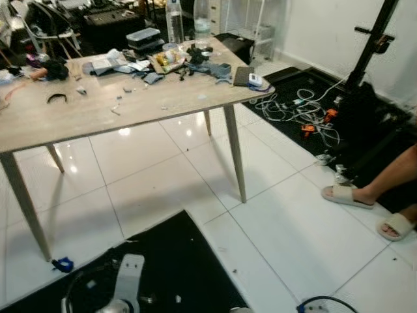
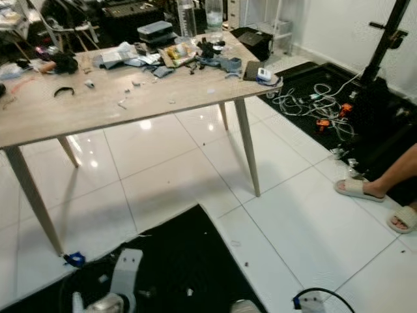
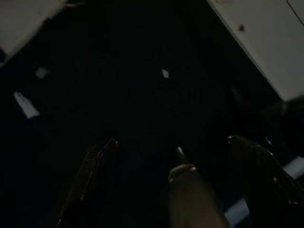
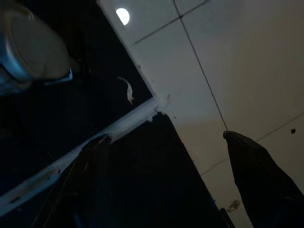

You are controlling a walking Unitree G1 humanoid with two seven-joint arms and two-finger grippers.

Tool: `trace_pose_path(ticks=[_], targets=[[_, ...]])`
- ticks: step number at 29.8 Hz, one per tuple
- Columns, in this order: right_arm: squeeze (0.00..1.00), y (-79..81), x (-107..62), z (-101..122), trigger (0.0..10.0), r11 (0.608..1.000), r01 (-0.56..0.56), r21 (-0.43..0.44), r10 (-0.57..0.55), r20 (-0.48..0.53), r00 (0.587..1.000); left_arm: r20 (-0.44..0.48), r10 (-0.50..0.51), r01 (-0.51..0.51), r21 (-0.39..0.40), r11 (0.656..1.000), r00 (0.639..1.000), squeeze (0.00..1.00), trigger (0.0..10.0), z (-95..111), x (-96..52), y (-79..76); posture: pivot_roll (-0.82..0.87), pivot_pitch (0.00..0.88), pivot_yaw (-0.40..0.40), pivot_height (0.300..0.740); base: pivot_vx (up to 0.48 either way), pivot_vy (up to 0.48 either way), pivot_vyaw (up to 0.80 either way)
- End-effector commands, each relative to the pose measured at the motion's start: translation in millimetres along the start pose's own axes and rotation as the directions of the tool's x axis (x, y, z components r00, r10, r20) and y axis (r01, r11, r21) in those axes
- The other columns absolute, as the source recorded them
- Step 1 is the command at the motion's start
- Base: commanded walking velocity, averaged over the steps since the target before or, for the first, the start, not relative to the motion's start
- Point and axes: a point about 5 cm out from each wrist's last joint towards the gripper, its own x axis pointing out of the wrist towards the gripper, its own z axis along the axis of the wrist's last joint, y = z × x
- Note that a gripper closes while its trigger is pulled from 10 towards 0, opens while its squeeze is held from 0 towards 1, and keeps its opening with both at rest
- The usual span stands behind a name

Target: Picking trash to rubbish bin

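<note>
Clutter crowds the far edge of the long pale wood-grain table (image 1: 98, 111): two clear plastic bottles (image 1: 174, 19), a stack of grey flat boxes (image 1: 144, 38), crumpled wrappers and paper scraps (image 1: 166, 60), and a small dark notebook with a white gadget on it (image 1: 251, 78) at the far right corner. A black curved band (image 1: 57, 98) lies alone toward the left end. Beyond that corner, a tangle of white and orange cables (image 1: 303, 111) sprawls on a black mat by a black stand (image 1: 365, 59). A person's feet in beige slippers (image 1: 348, 195) rest on the white tiled floor (image 1: 273, 222).

Down low, both silver arms move over a black floor mat (image 2: 176, 261). The head views miss the fine litter; the left wrist view picks up small white paper scraps (image 3: 26, 104) scattered on the dark mat, with the left gripper (image 3: 171, 142) spread wide and holding nothing. The right wrist view catches the mat's edge meeting the tiles, a white sliver of trash (image 4: 128, 90) near it, and the right gripper (image 4: 166, 137) with fingers equally parted and empty.
</note>
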Motion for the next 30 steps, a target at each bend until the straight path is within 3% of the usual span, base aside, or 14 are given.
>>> trace_pose_path(ticks=[1,6,7,11,13,14,16,22,24,25,26,27,28,30], targets=[[0.00,2.1,0.1,3.2,10.0,1.000,-0.001,0.023,0.000,0.014,1.000,-0.019,0.001,-0.001,0.001,1.000,1.000,0.00,10.0,-4.7,-1.1,2.0,-0.13,0.011,0.073,0.740,0.435,0.000,0.00],[0.00,-0.7,0.3,4.6,10.0,0.999,0.022,0.039,-0.022,0.013,1.000,-0.021,-0.001,0.001,0.002,1.000,1.000,0.00,10.0,-5.8,-1.3,2.1,-0.13,0.021,0.075,0.740,0.448,0.000,0.00],[0.00,-4.4,0.4,4.8,10.0,0.996,0.039,0.085,-0.040,0.005,0.999,-0.022,-0.003,0.003,0.003,1.000,1.000,0.00,10.0,-6.3,-1.4,1.9,-0.13,0.021,0.075,0.740,0.454,0.000,-0.80],[0.00,-30.2,0.2,10.6,10.0,0.968,0.159,0.192,-0.163,0.005,0.987,-0.025,-0.009,0.009,0.004,1.000,1.000,0.00,10.0,-7.6,-1.3,0.4,-0.13,0.023,0.076,0.740,0.448,0.000,-0.80],[0.00,-56.6,-1.9,19.4,10.0,0.931,0.261,0.257,-0.275,0.019,0.961,-0.027,-0.013,0.013,0.005,1.000,1.000,0.00,10.0,-8.4,-1.4,-0.2,-0.13,0.026,0.079,0.740,0.450,0.000,-0.80],[0.00,-56.6,-1.9,19.4,10.0,0.931,0.261,0.257,-0.275,0.019,0.961,-0.027,-0.013,0.013,0.005,1.000,1.000,0.00,10.0,-8.4,-1.4,-0.2,-0.13,0.026,0.079,0.740,0.450,0.000,-0.80],[0.00,-95.9,-9.1,40.6,10.0,0.856,0.376,0.355,-0.427,0.074,0.901,-0.029,-0.017,0.018,0.012,1.000,0.999,0.00,10.0,-8.6,-1.4,-0.6,-0.14,0.028,0.080,0.740,0.452,0.000,-0.40],[0.00,-122.8,-17.4,62.3,10.0,0.816,0.409,0.409,-0.500,0.142,0.854,-0.029,-0.019,0.020,0.016,1.000,0.999,0.00,10.0,-8.1,-1.2,-1.1,-0.16,0.035,0.086,0.740,0.451,0.000,0.00],[0.00,-154.6,-32.7,93.6,10.0,0.769,0.420,0.481,-0.580,0.249,0.776,-0.028,-0.024,0.024,0.023,0.999,0.999,0.00,10.0,-7.0,-0.8,-1.9,-0.16,0.038,0.088,0.740,0.448,0.000,0.00],[0.00,-171.2,-45.5,116.3,10.0,0.748,0.396,0.532,-0.617,0.340,0.710,-0.027,-0.026,0.026,0.025,0.999,0.999,0.00,10.0,-6.3,-0.6,-2.5,-0.16,0.038,0.088,0.740,0.450,0.000,0.00],[0.00,-189.1,-65.6,145.3,10.0,0.735,0.340,0.587,-0.649,0.461,0.605,-0.026,-0.028,0.029,0.027,0.999,0.999,0.00,10.0,-5.7,-0.3,-3.2,-0.16,0.041,0.089,0.740,0.450,0.000,0.00],[0.00,-189.1,-65.6,145.3,10.0,0.735,0.340,0.587,-0.649,0.461,0.605,-0.026,-0.028,0.029,0.027,0.999,0.999,0.00,10.0,-5.7,-0.3,-3.2,-0.16,0.041,0.089,0.740,0.450,0.000,0.00],[0.00,-196.1,-76.9,160.2,10.0,0.739,0.303,0.601,-0.652,0.525,0.548,-0.026,-0.029,0.030,0.028,0.999,0.999,0.00,10.0,-5.5,-0.3,-3.4,-0.16,0.041,0.089,0.740,0.454,0.000,0.00],[0.00,-202.7,-114.7,208.2,10.0,0.805,0.078,0.588,-0.570,0.731,0.376,-0.027,-0.031,0.031,0.029,0.999,0.999,0.00,10.0,-5.8,-0.4,-2.9,-0.16,0.046,0.096,0.740,0.454,0.000,0.00]])
